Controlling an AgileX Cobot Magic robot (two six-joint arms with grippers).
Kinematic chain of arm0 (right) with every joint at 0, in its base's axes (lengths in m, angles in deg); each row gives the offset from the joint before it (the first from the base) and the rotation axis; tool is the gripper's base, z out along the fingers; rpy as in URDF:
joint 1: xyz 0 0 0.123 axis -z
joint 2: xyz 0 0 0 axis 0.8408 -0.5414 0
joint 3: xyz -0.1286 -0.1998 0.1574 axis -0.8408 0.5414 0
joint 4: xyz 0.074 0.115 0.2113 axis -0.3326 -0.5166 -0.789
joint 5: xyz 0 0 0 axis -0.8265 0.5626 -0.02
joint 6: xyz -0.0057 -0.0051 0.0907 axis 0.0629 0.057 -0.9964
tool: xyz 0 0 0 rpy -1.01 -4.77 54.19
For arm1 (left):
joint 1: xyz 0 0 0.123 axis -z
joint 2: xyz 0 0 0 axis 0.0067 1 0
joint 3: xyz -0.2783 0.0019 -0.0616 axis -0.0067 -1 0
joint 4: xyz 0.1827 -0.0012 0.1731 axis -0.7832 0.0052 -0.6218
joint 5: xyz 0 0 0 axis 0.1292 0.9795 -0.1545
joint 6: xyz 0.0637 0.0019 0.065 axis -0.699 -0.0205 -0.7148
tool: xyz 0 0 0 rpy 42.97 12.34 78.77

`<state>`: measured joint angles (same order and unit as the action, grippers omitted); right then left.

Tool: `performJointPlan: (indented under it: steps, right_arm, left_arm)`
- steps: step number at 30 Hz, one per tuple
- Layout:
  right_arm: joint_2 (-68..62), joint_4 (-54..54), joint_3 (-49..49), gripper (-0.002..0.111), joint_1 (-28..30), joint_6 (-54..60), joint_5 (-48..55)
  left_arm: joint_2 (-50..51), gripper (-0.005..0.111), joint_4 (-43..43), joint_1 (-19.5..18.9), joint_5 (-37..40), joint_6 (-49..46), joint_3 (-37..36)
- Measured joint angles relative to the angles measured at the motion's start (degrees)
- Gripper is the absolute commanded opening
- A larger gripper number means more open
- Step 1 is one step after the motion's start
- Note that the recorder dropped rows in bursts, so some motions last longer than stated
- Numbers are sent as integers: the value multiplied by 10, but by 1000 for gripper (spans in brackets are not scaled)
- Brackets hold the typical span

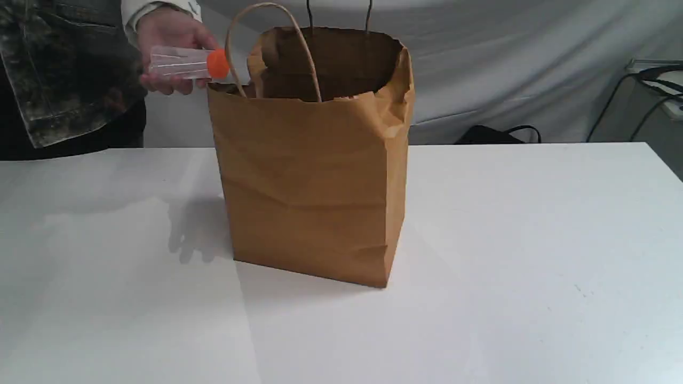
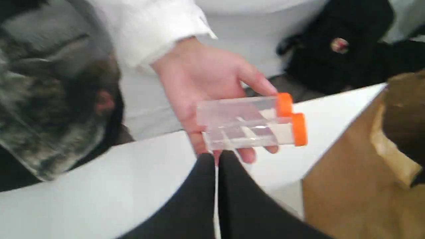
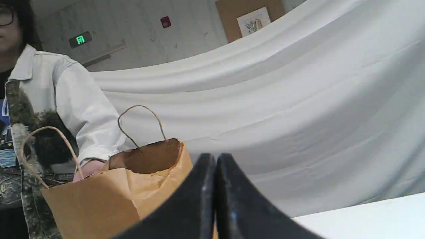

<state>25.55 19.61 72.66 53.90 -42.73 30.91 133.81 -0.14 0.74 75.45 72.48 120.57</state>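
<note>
Tubes (image 1: 184, 63) held out level

Two clear, smooth plastic tubes, orange-capped, laid side by side across a person's hand (image 1: 168, 34) at upper left of the exterior view, seemingly kept level to stay paired, caps toward the creased brown paper bag (image 1: 312, 181) standing open mid-frame on a matte white table (image 1: 533, 240). Left gripper (image 2: 216, 158) pressed together, empty, near the tubes; right gripper (image 3: 215, 158) likewise, near the paper bag.

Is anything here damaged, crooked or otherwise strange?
The paper bag has a crumpled, creased rim, worst at one upper corner. A person's hand holds two orange-capped tubes beside its opening. The left gripper and right gripper are shut, holding nothing.
</note>
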Motion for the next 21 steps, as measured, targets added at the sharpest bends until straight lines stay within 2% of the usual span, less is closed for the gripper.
performJointPlan:
  steps: [7, 14, 18, 21]
  right_arm:
    - [0, 0, 0, 0, 0, 0, 0]
    - [0, 0, 0, 0, 0, -11, 8]
    - [0, 0, 0, 0, 0, -11, 13]
    - [0, 0, 0, 0, 0, -11, 15]
  left_arm:
    - [51, 25, 157, 3, 19, -74, 12]
    - [73, 73, 166, 51, 21, -109, 21]
    - [84, 74, 145, 98, -9, -124, 21]
    - [92, 74, 92, 137, -32, -125, 21]
